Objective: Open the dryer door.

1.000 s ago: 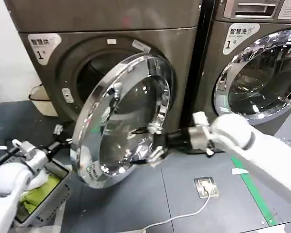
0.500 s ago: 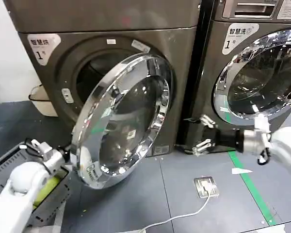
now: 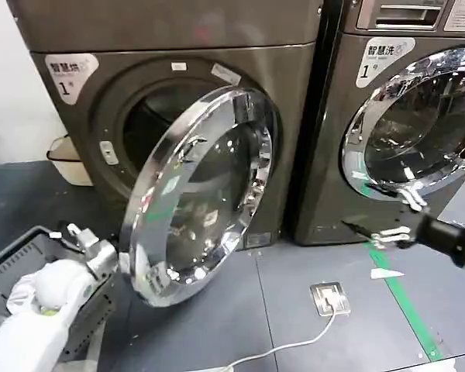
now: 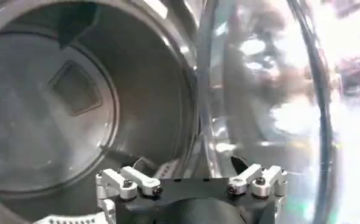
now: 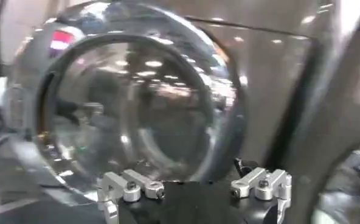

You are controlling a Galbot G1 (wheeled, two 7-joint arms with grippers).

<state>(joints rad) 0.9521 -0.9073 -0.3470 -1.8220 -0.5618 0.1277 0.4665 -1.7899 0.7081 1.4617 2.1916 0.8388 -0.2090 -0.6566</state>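
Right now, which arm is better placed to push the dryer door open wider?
Probably left: the left gripper sits open beside the dryer door at its lower rim. The right gripper is off by the neighbouring machine.

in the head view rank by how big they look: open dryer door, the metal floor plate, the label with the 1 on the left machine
1. dryer door, by far the largest.
2. label.
3. floor plate, close to the label in size, so that order is unsure.

dryer door (image 3: 201, 194) between both end effectors
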